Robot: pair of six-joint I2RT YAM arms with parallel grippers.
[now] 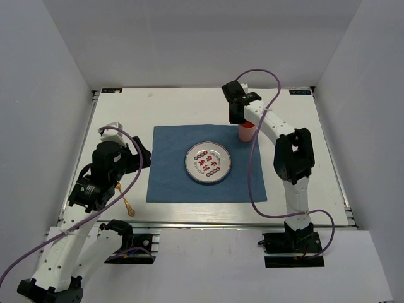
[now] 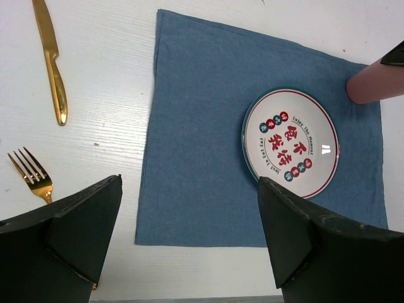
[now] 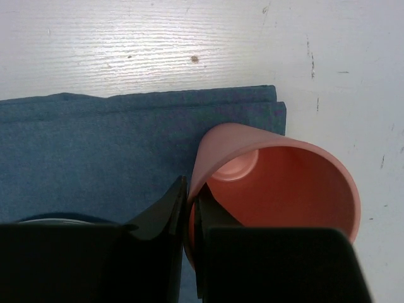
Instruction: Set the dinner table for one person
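The white dinner table (image 1: 189, 107) carries a blue placemat (image 1: 170, 164) with a round printed plate (image 1: 207, 163) at its middle. My right gripper (image 1: 242, 121) is shut on the rim of a pink cup (image 1: 246, 133) at the mat's far right corner. In the right wrist view one finger is inside and one outside the cup wall (image 3: 284, 189). My left gripper (image 2: 189, 183) is open and empty above the table just left of the mat. A gold knife (image 2: 52, 66) and a gold fork (image 2: 30, 173) lie on the table left of the mat.
In the top view only the fork's handle (image 1: 129, 205) shows near the front rail (image 1: 208, 221); my left arm hides the knife. Grey walls enclose the table on three sides. A purple cable (image 1: 252, 183) hangs from the right arm over the mat's right edge.
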